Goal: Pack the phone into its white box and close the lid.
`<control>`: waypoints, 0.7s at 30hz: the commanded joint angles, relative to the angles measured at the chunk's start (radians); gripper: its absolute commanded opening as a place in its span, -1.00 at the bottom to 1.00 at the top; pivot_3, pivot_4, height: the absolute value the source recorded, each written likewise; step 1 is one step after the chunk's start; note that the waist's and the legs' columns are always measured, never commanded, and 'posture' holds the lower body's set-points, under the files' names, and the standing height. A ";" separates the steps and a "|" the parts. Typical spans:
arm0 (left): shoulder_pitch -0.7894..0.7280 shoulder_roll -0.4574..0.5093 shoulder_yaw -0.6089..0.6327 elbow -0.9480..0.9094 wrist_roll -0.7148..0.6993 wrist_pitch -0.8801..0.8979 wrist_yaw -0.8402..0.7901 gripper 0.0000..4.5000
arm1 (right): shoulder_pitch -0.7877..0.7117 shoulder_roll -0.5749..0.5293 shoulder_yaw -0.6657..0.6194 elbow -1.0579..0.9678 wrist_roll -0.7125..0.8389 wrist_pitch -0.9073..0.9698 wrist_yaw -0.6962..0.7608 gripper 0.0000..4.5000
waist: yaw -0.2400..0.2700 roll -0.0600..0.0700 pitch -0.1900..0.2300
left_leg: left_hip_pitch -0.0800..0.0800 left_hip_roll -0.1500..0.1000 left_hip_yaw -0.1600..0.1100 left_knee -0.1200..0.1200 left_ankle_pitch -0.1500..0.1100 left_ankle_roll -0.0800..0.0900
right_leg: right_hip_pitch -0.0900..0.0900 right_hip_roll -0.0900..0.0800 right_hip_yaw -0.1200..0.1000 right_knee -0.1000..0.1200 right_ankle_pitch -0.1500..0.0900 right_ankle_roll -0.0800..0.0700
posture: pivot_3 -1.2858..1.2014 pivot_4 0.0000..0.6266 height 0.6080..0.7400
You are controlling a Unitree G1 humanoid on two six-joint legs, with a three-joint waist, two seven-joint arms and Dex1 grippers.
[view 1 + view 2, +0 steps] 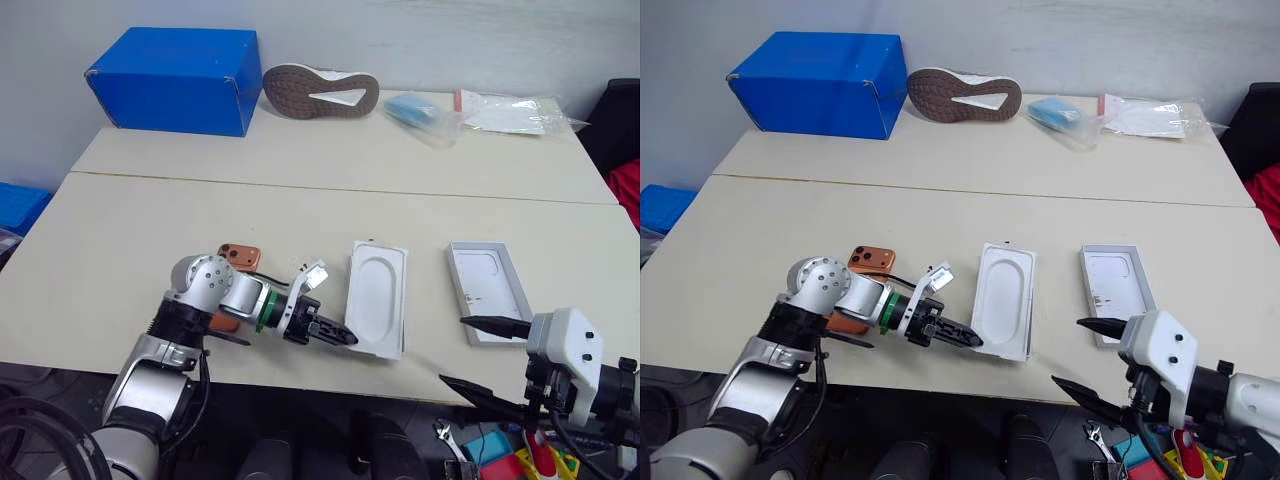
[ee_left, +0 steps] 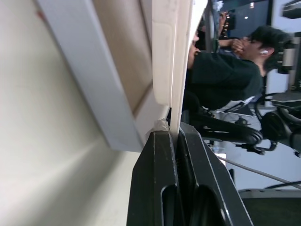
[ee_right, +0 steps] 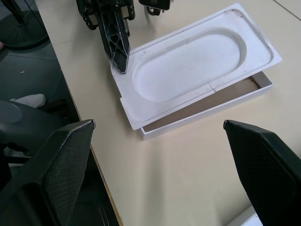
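The left end effector (image 1: 340,335) pinches the near corner of a white moulded plastic insert with a rounded recess (image 1: 376,297), lying askew on the shallow white cardboard box (image 3: 207,110) at the beige tabletop's (image 1: 300,210) near edge. The slim orange phone (image 1: 240,258) lies behind the left wrist. The plain white lid (image 1: 487,291) rests well apart. The right end effector (image 3: 160,160) hovers spread wide.

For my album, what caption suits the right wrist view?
Left fingers pinch the white insert above the white box.

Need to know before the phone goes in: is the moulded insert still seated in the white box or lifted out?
Partly lifted. The left claw pinches a corner of the moulded insert, which sits askew over the white box, whose floor shows beneath.
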 commanded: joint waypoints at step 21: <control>-0.042 -0.030 0.015 0.088 -0.071 0.001 0.010 -0.14 | -0.033 -0.019 0.049 -0.024 0.013 -0.012 -0.047 1.00 | 0.001 0.000 0.000 | 0.000 0.000 0.000 0.000 0.000 0.000 | 0.000 0.000 0.000 0.000 0.000 0.000 | 0.03 -0.52 1.00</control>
